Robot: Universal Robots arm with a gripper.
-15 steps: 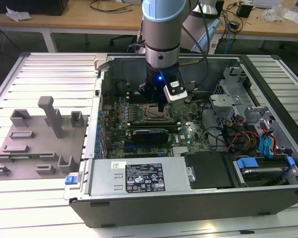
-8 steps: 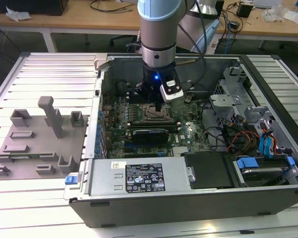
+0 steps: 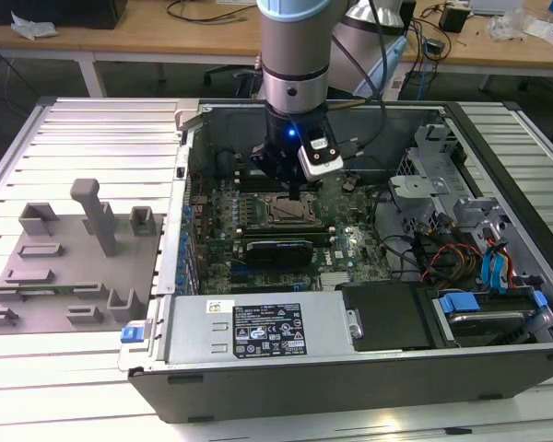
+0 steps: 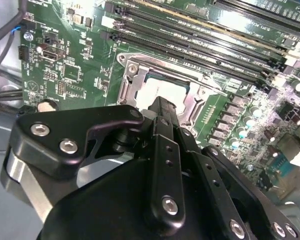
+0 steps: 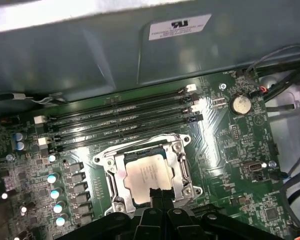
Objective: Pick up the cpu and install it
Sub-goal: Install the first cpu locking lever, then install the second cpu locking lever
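The cpu [image 5: 149, 175], a pale silvery square chip, lies flat inside the metal socket frame [image 5: 114, 172] on the green motherboard. In the second wrist view the cpu [image 4: 149, 91] shows partly behind the black fingers, within the socket frame [image 4: 134, 70]. My gripper [image 5: 158, 193] hangs directly over the near edge of the chip, its two black fingers pressed together with nothing between them. The same closed tip of the gripper [image 4: 162, 106] shows in the second wrist view. In the exterior view the gripper [image 3: 296, 194] reaches down into the open computer case above the cpu [image 3: 290, 211].
Long black memory slots [image 5: 122, 117] run beside the socket. A row of capacitors [image 5: 54, 192] lines its other side. The case wall [image 3: 258, 382], power supply [image 3: 258, 329] and drive cage with cables [image 3: 461, 249] surround the board. Grey plastic blocks [image 3: 69, 258] stand at the exterior view's left.
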